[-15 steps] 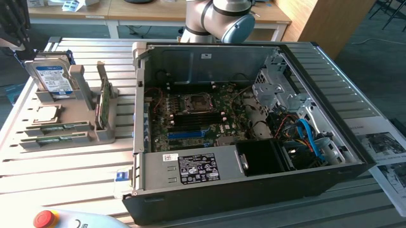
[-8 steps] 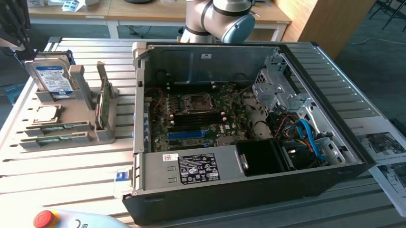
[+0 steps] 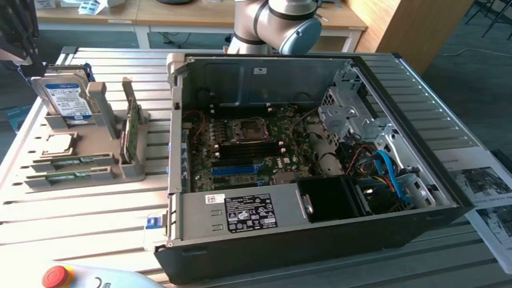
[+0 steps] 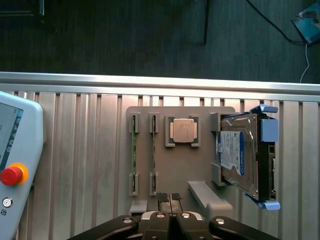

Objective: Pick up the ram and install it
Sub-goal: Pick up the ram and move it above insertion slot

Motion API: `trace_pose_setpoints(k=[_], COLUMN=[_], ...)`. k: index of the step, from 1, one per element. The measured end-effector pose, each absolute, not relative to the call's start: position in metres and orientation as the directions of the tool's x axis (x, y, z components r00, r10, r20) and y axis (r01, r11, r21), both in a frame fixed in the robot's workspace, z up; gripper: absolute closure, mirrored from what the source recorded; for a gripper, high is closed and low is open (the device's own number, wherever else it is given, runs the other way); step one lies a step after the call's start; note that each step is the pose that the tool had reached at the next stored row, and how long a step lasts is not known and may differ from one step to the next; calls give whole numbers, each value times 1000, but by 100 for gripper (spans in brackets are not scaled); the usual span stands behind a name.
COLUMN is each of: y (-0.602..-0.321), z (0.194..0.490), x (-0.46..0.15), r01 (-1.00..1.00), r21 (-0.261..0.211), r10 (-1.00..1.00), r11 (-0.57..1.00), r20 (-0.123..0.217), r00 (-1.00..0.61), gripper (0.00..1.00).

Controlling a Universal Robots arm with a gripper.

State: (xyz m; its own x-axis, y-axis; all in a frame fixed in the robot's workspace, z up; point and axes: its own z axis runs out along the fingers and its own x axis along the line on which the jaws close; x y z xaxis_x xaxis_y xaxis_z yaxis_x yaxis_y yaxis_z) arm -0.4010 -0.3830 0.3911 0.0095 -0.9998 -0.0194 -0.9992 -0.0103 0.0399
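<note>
on slatted metal table (image 3: 80,210), open pc case (image 3: 320,243); dark carpet (image 4: 125,35) beyond; gripper (image 4: 169,196) closed, empty.

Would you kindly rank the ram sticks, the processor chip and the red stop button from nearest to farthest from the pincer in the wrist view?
1. ram sticks, in tray slots closest to the pincer.
2. processor chip, in the pocket beside them.
3. red stop button, on the pendant, off the tray.

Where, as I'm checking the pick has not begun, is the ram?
Both ram sticks lie side by side in the gray holder at the exterior view's left, next to the processor chip, outside the computer case.
</note>
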Motion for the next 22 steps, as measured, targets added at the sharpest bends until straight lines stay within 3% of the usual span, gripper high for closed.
trace_pose_setpoints(k=[22], y=[-383], z=[364], x=[-401], r01=[-999], r21=[40], r10=[-1000], r11=[-10], r20=[-17], r00=[10], gripper=[90])
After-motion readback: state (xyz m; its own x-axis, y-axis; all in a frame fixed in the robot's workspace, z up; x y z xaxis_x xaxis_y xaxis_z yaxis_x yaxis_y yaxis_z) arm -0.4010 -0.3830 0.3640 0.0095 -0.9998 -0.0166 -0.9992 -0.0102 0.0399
